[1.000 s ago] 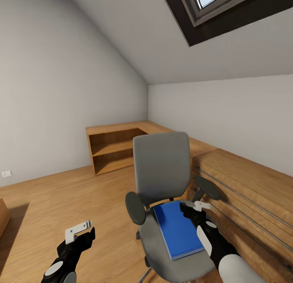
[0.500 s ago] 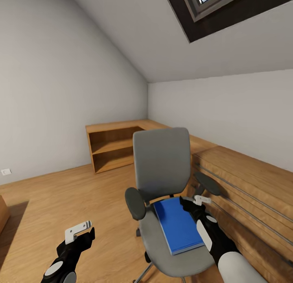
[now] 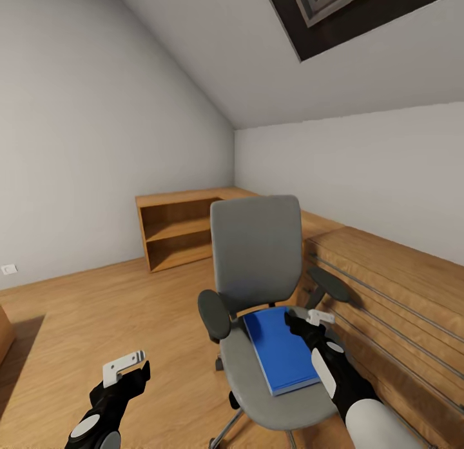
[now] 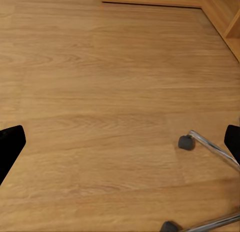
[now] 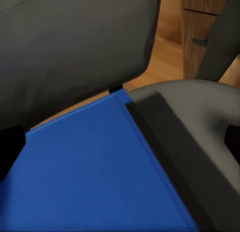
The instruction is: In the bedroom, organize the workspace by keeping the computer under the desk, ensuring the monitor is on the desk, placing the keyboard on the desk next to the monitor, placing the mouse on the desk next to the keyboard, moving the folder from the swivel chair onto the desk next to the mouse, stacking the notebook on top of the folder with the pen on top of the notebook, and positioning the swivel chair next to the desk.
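Right gripper (image 3: 308, 320): black body and fingers with a pale bracket on top, poised just above the far right corner of the folder (image 3: 281, 350), close to the seat's right edge. In the right wrist view the two dark fingertips sit at the far sides of the frame, so the fingers are spread wide with nothing between them but the blue cover below; contact with the folder cannot be told.

Left gripper (image 3: 125, 366): black body, black fingers, pale bracket on top, held low over the wooden floor (image 3: 96, 320), well apart from the chair. In the left wrist view the dark fingertips likewise stand at opposite sides of the frame, spread and empty, with floorboards beneath.

Folder: flat, bright blue, lying on the seat of the swivel chair (image 3: 258, 262), its long side running from the backrest toward the seat's front edge, set about the middle of the seat.

Swivel chair: grey seat and upright grey backrest, two dark armrest pads, chrome base with a dark caster (image 4: 185, 142) seen in the left wrist view. It stands on the floor just beside a long low wooden unit (image 3: 393, 307) along the right wall.

Open wooden shelf (image 3: 177, 233): in the far corner, behind the chair, under the sloped ceiling.

Skylight (image 3: 335, 4): dark-framed, set in the slope overhead.
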Motion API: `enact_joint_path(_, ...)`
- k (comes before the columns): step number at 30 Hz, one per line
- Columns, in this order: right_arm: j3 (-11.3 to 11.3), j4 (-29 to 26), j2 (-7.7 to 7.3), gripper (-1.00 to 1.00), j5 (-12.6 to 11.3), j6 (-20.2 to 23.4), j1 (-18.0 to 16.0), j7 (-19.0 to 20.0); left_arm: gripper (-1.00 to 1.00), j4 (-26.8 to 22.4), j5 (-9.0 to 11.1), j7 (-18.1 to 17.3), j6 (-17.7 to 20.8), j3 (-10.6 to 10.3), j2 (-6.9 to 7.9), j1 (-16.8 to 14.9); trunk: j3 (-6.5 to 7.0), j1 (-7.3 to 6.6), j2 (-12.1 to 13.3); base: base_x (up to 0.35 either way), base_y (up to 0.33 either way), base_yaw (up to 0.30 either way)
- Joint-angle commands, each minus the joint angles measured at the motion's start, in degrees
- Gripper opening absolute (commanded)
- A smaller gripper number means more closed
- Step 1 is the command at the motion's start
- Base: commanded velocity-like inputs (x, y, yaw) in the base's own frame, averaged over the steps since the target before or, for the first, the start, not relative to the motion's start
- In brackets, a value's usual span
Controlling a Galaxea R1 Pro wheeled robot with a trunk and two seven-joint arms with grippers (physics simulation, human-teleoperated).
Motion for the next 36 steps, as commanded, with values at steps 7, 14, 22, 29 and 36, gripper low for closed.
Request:
enact_joint_path(7, -0.2, -0.1, -0.02, 1.0, -0.6, 0.3, 0.0, 0.2, 1.0, -0.1, 0.5, 0.5, 0.1, -0.1, 0.06, 0.0, -1.31, 1.54, -2.8, 0.0, 0.0, 0.0)
enact_joint_path(14, -0.5, 0.0, -0.16, 1.0, -0.7, 4.8, 0.0, 0.2, 1.0, -0.1, 0.5, 0.5, 0.1, 0.0, 0.1, 0.0, -2.57, 3.08, -5.7, 0.0, 0.0, 0.0)
enact_joint_path(22, -0.6, 0.0, -0.17, 1.0, -0.7, 5.3, 0.0, 0.1, 1.0, -0.1, 0.5, 0.5, 0.1, 0.0, 0.13, 0.0, -3.82, 4.61, -8.5, 0.0, 0.0, 0.0)
enact_joint_path(29, -0.6, 0.0, -0.17, 1.0, -0.7, 5.4, 0.0, 0.1, 1.0, -0.1, 0.5, 0.5, 0.2, 0.0, 0.15, 0.0, -3.82, 4.61, -8.5, 0.0, 0.0, 0.0)
enact_joint_path(36, -0.6, 0.0, -0.17, 1.0, -0.7, 6.7, 0.0, 0.1, 1.0, -0.1, 0.5, 0.5, 0.2, 0.0, 0.11, 0.0, -4.72, 5.71, -10.5, 0.0, 0.0, 0.0)
